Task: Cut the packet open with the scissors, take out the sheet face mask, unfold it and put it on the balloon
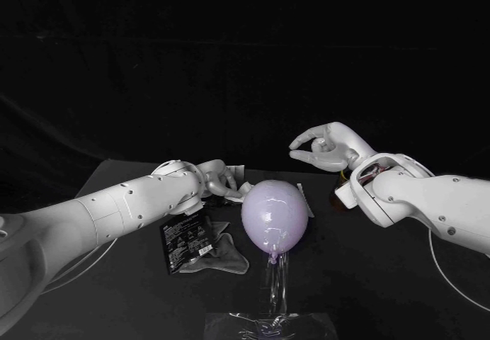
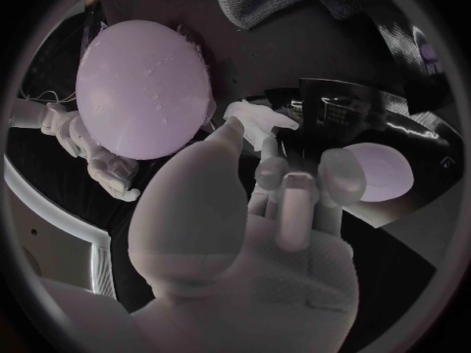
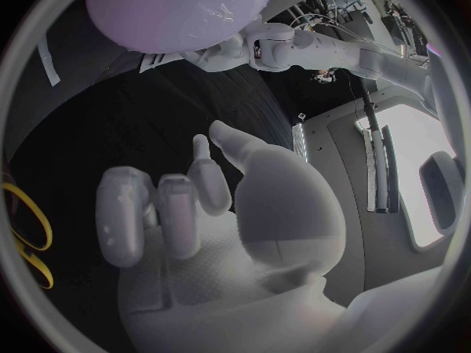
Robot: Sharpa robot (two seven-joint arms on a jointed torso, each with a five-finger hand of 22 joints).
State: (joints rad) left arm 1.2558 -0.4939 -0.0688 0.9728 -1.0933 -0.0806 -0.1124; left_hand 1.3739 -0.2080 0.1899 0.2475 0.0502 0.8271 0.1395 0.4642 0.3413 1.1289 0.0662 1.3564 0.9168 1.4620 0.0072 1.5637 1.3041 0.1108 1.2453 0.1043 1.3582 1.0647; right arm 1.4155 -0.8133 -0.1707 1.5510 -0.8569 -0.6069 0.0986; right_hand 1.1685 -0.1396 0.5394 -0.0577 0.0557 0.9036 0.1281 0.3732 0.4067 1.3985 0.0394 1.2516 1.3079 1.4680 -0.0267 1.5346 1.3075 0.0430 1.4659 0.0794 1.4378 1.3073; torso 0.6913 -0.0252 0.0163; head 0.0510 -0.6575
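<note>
Pinching the thin white sheet face mask (image 1: 236, 175) in the left hand (image 1: 217, 178), thumb against fingers, at about 10 o'clock on the glossy lilac egg-shaped balloon (image 1: 274, 216), right at its edge. Keeping the right hand (image 1: 325, 147) raised at 1 o'clock, apart from the balloon, fingers curled but open with nothing in them. Leaving the glossy black packet (image 1: 187, 237) lying on the black table (image 1: 398, 283) at 8 o'clock.

Risks, judging from here:
- Gripping one edge only: likely leaving the sheet bunched or sticking to itself (cannot tell how far unfolded).
- Pushing sideways while draping: risking rocking or tipping the balloon toward 4 o'clock, given the thin clear stand (image 1: 275, 283) under it.
- Releasing too early: risking the mask sliding off the slick skin, not yet lying over the top.
- Keeping the right hand open and away: not catching the free edge in time; needing closing in first.
- Pressing fingertips in hard: risking denting the balloon.
</note>
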